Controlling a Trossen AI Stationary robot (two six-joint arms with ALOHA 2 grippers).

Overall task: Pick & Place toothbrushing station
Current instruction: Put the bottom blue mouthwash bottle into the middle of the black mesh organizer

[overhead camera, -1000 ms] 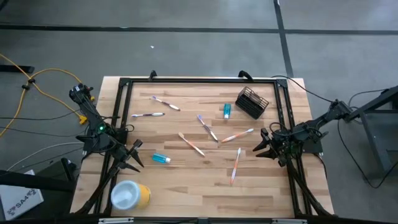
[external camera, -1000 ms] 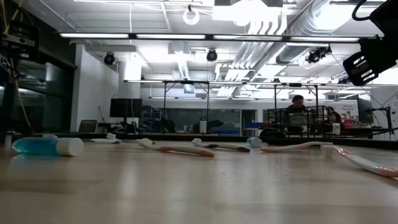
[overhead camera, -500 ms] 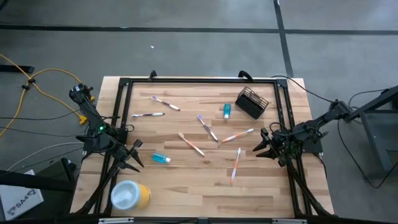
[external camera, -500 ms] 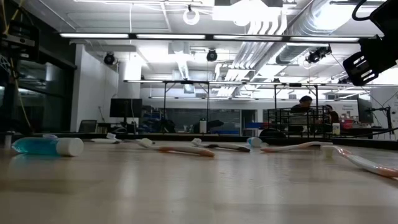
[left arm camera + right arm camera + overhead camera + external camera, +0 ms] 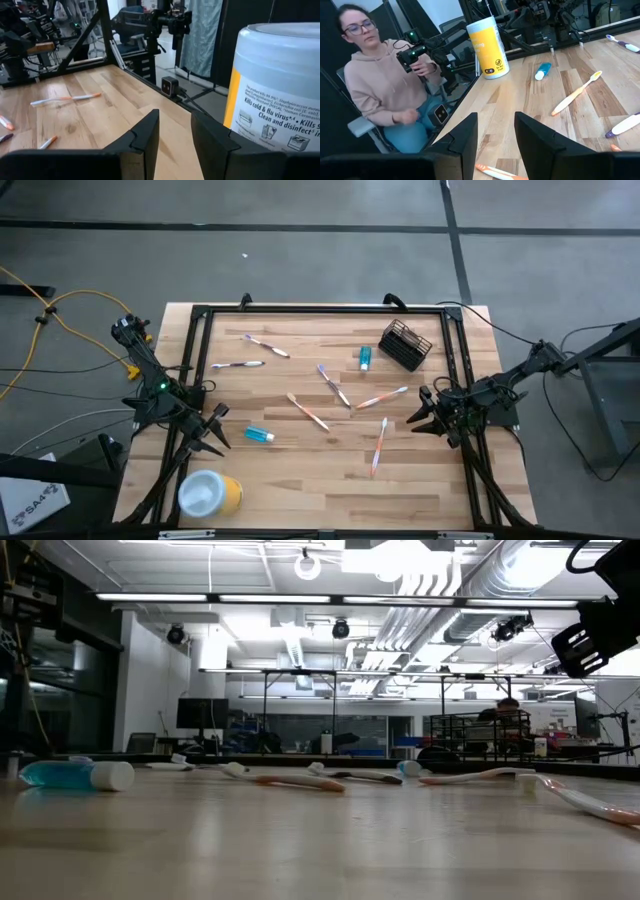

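Beside left gripper [image 5: 174, 131], parted, canister [image 5: 272, 85] reading "Kills cold & flu virus", perhaps wipes

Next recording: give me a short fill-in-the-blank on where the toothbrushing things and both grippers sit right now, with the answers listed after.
1. The black wire-mesh holder lies near the table's far ____ corner in the high view.
2. The number of blue tubes on the table is ____.
3. The left gripper and right gripper both hover with fingers ____, holding nothing.
4. The yellow canister stands nearest the ____ gripper.

Missing words: right; two; open; left
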